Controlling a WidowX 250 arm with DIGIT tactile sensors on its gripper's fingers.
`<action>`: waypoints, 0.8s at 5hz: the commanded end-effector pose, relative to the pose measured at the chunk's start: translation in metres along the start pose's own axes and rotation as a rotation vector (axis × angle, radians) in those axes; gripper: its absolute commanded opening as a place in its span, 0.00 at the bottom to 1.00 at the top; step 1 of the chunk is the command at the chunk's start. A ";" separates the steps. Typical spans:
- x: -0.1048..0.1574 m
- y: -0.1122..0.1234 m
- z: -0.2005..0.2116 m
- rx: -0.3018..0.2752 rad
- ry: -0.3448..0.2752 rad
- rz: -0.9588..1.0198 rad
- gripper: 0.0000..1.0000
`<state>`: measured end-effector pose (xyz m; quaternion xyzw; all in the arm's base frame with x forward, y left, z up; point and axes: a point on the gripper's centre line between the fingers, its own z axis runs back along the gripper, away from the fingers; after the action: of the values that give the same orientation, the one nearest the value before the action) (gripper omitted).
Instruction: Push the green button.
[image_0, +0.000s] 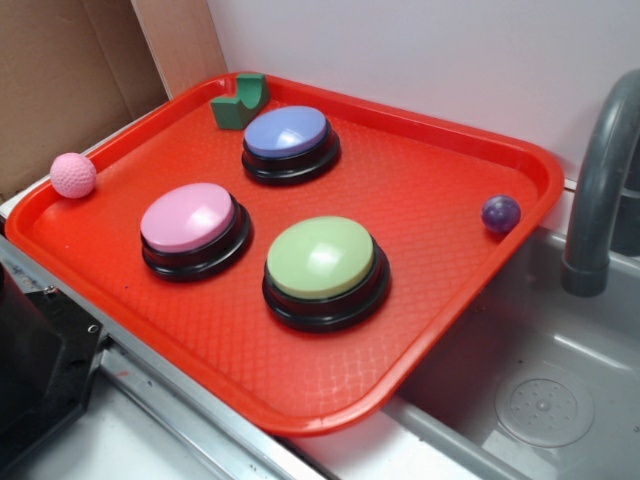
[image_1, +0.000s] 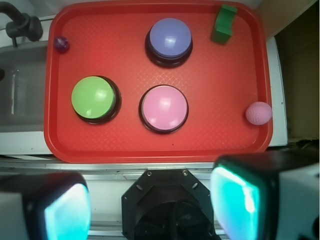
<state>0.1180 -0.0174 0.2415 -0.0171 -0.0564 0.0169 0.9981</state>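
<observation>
Jaws: spread wide, nothing between; gripper (image_1: 150, 210) hangs above the tray's near edge, well off the buttons.
Green button (image_1: 93, 97): on red tray (image_0: 440, 200), beside pink button (image_1: 164, 108).
Handling: prob. stiff dome, slick; you press top centre, no grip.

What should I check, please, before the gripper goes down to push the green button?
1. Target found: the green button sits upright on the red tray, toward its sink side. Ok.
2. Dome clear: nothing rests on it or covers it. Ok.
3. Neighbours: the pink button and blue button stand apart from it, not touching. Ok.
4. Loose items: the purple ball, pink ball and green block lie near the tray's edges, away from the target. Ok.
5. Alignment: in the wrist view the gripper is off the tray, not above the button. Not ok.
6. Gripper empty, fingers apart. Ok.
</observation>
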 end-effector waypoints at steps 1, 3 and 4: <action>0.060 -0.056 -0.072 0.226 0.024 -0.298 1.00; 0.065 -0.099 -0.145 0.132 0.004 -0.392 1.00; 0.060 -0.097 -0.173 0.069 0.009 -0.395 1.00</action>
<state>0.1968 -0.1098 0.0724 0.0360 -0.0387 -0.1730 0.9835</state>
